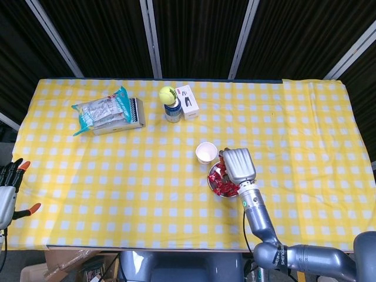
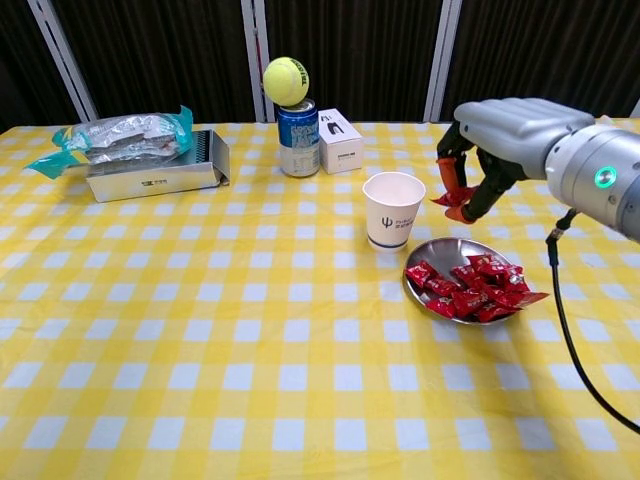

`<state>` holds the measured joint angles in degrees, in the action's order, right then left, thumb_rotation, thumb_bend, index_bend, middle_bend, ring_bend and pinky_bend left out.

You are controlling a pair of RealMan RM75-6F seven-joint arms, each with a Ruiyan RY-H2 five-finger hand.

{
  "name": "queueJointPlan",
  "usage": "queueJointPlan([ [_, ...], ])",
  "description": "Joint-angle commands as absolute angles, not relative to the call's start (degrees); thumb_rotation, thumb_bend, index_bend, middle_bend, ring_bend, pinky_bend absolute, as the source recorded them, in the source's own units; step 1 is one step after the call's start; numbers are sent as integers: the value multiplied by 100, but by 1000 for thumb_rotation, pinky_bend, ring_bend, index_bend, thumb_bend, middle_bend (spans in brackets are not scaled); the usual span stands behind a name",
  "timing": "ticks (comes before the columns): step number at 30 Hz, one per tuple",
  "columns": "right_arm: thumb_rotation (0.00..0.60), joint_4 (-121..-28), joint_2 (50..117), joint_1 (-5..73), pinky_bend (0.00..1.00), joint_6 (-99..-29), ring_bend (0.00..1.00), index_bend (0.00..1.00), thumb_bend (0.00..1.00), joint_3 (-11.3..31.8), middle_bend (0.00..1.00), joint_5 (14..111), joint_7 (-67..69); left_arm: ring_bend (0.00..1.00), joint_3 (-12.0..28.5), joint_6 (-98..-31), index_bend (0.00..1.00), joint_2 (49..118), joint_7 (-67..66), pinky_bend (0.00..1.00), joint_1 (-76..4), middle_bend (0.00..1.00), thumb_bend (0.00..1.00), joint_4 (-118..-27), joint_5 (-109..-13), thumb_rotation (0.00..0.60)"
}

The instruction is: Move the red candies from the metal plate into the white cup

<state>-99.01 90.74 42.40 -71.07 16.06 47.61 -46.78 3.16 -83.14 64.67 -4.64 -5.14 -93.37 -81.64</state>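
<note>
Red candies (image 2: 470,290) heaped on metal plate (image 2: 432,253), toward its right and near side, on yellow-and-white checked tablecloth (image 2: 250,330). White paper cup (image 2: 393,209) upright just left of plate, apparently not touching it. Right hand (image 2: 480,160) raised above plate's far rim and beside cup, fingers curled downward, orange-tipped fingertips (image 2: 462,212) pinching one red candy (image 2: 443,197) in mid-air, right of cup's mouth rather than over it. Seen from head camera, same right hand (image 1: 237,165) covering much of plate (image 1: 210,179), candies (image 1: 222,187) showing at its lower left, cup (image 1: 206,153) immediately up and left. Left hand (image 1: 8,191) at far left edge of head view, over table's left edge, well apart from plate and cup, fingers spread with orange tips, holding nothing; out of chest camera's frame.

Across far side of table: blue drink can (image 2: 298,138) with yellow tennis ball (image 2: 286,81) balanced on top, small white box (image 2: 341,140) just right of can, possibly touching, hard to judge from either view. Further left, grey open-ended box (image 2: 155,176) lying flat, with silvery snack bag (image 2: 115,136), teal at its ends, resting on top. Dark slatted backdrop with pale metal uprights (image 2: 443,60) behind table.
</note>
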Motion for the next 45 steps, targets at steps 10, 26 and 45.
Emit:
queueJointPlan([
  [10, 600, -9682, 9160, 4848, 851, -6847, 716, 693, 505, 2125, 530, 4197, -4864, 0, 329, -8209, 0, 6439, -448, 0, -549, 0, 39, -9383, -8077, 600],
  [26, 600, -8472, 9668, 5473, 851, -6309, 716, 660, 505, 2204, 530, 3726, -4741, 0, 339, -8005, 0, 6350, -361, 0, -592, 0, 39, -9488, -7892, 600],
  [45, 600, -8419, 9668, 5523, 851, -6405, 716, 507, 452, 2030, 420, 3763, -4549, 0, 323, -7953, 0, 6299, -349, 0, -609, 0, 39, -9560, -7859, 600],
])
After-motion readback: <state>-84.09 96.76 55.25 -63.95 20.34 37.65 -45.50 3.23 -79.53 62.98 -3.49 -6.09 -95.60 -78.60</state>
